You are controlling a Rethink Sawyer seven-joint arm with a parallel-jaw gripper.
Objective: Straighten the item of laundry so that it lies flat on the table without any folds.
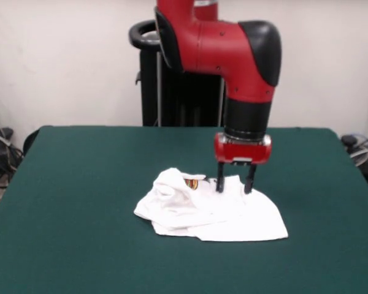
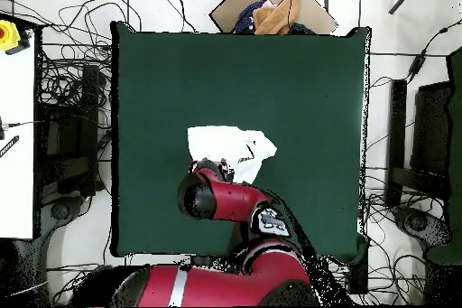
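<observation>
The item of laundry [image 1: 211,211] is a small white shirt lying crumpled near the middle of the dark green table [image 1: 80,184]. Its left part is bunched into a raised fold, with a bit of red-orange print showing at the top. My gripper [image 1: 233,185] stands open with its two black fingers pointing down onto the shirt's far edge, at its right half. In the overhead view the shirt [image 2: 230,146] shows as a white patch on the table [image 2: 298,79], and the arm covers its near edge and hides the gripper.
A cardboard box with cloth inside [image 2: 271,11] sits just beyond the table's far edge in the overhead view. Cables lie on the floor around the table. A white bench [image 2: 16,133] stands at the left.
</observation>
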